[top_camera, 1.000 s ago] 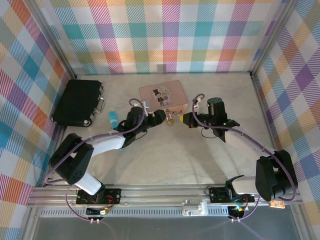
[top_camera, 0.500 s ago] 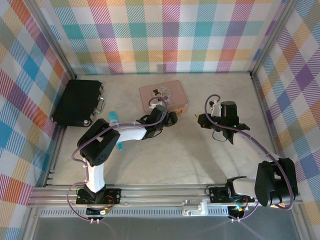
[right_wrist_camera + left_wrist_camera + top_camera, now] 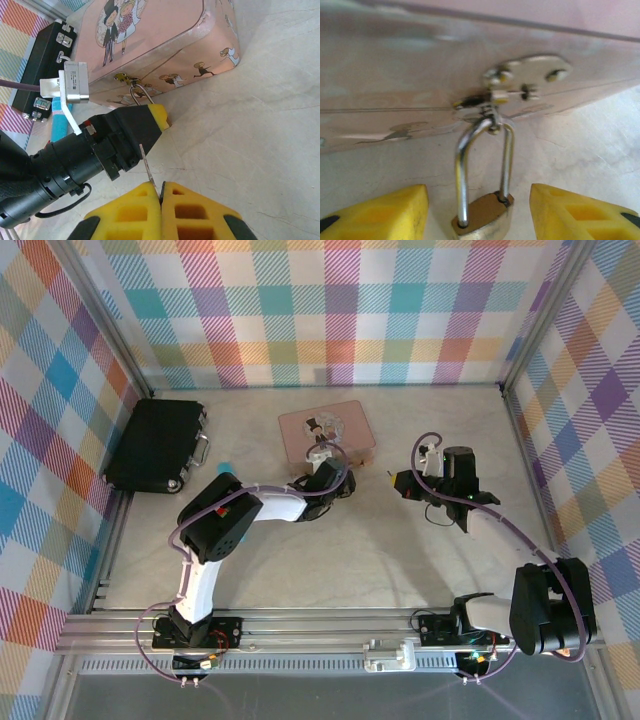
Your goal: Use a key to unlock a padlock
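Observation:
The small brass padlock [image 3: 482, 216] hangs by its silvery shackle [image 3: 461, 165] from the hasp [image 3: 492, 97] on the front of the pink tin box [image 3: 325, 425]. My left gripper [image 3: 477, 210] is open, one yellow finger on each side of the lock body with a gap to either side. My right gripper [image 3: 161, 187] is shut on the key [image 3: 148, 167], whose thin blade points toward the left gripper [image 3: 145, 122]. In the top view the right gripper [image 3: 392, 479] sits a short way right of the left gripper [image 3: 345, 472]. The shackle [image 3: 136, 95] shows above the left finger.
A black case [image 3: 158, 445] lies at the back left beside the wall. A teal object [image 3: 60, 127] lies between it and the box. Checked walls close in the table on three sides. Bare tabletop [image 3: 330, 550] stretches in front of both grippers.
The left arm has swung its gripper right, up to the box front, and its jaws have narrowed around the padlock. The right gripper has drawn back to the right with the key.

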Action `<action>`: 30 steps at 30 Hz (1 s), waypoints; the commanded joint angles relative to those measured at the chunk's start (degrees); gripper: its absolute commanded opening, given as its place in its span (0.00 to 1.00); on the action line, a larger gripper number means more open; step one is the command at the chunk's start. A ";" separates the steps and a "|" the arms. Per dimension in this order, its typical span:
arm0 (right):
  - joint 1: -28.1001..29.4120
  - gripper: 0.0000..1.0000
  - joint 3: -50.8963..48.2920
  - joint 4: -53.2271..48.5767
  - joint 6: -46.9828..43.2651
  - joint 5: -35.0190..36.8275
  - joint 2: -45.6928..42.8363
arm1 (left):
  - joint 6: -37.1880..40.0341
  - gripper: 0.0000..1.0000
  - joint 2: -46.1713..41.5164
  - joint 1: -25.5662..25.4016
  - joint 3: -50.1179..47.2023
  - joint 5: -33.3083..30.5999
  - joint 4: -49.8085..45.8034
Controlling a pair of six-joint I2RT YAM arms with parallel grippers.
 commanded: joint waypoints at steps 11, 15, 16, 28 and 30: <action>-0.55 0.00 -0.22 1.97 1.20 -1.85 1.84 | 2.37 0.31 5.56 -0.33 3.04 -1.18 2.33; -0.55 0.00 -0.15 2.33 1.39 -1.93 2.82 | 2.14 0.21 4.31 -0.26 1.79 0.45 3.78; -0.64 0.00 -0.14 2.39 1.48 -1.95 3.00 | 2.04 0.18 3.90 -0.24 1.64 0.81 4.14; -0.73 0.00 0.31 3.42 2.06 -4.75 5.35 | -7.36 0.00 -1.42 3.41 -4.69 11.16 14.58; -0.73 0.00 -0.23 5.49 3.67 -6.98 6.65 | -10.37 0.00 -2.60 4.44 -6.47 14.27 18.69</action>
